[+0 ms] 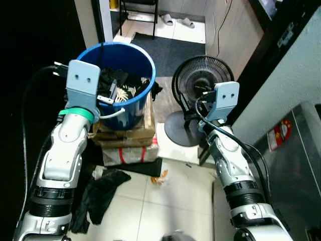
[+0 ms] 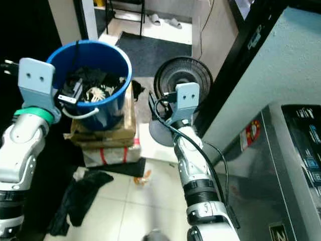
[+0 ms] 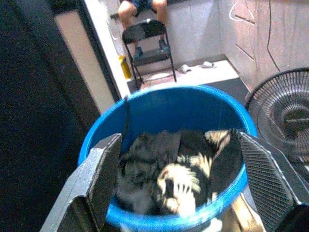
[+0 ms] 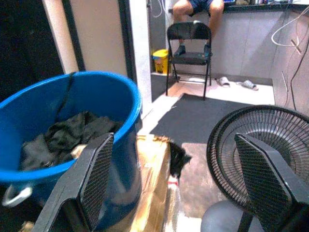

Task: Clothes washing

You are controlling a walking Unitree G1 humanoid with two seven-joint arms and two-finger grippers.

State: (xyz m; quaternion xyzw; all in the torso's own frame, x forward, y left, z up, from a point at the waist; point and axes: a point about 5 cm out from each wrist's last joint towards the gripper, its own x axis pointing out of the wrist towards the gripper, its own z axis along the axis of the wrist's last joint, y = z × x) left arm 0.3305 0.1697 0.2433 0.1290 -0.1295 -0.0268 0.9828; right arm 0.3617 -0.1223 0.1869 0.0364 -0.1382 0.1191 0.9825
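- The left gripper [image 3: 181, 193] hangs just above the near rim of the blue bucket [image 1: 131, 108], its two black fingers [image 3: 104, 179] spread wide apart with nothing between them.
- Seen from the left wrist, the fingers frame the bucket's mouth, and neither one touches the clothes [image 3: 166, 166] or the rim.
- The clothes lie heaped inside the bucket: dark pieces mixed with one that has a pale leaf-like print.
- The bucket stands on a stack of cardboard boxes [image 1: 128, 138], with a white handle [image 1: 114, 114] hanging at its near side.
- The right gripper [image 4: 176, 186] is held in the air in front of the black fan [image 1: 199, 80], to the right of the bucket; its fingers [image 4: 96, 176] are also wide apart and grasp nothing.
- From the right wrist, the bucket sits beyond one finger and the fan's round grille beyond the other.
- A dark garment [image 1: 100, 193] lies crumpled on the tiled floor [image 1: 175, 206] below the left arm, beside the boxes.
- Farther back stands a folding chair [image 4: 189, 46], with a person's legs [image 4: 195, 9] behind it.
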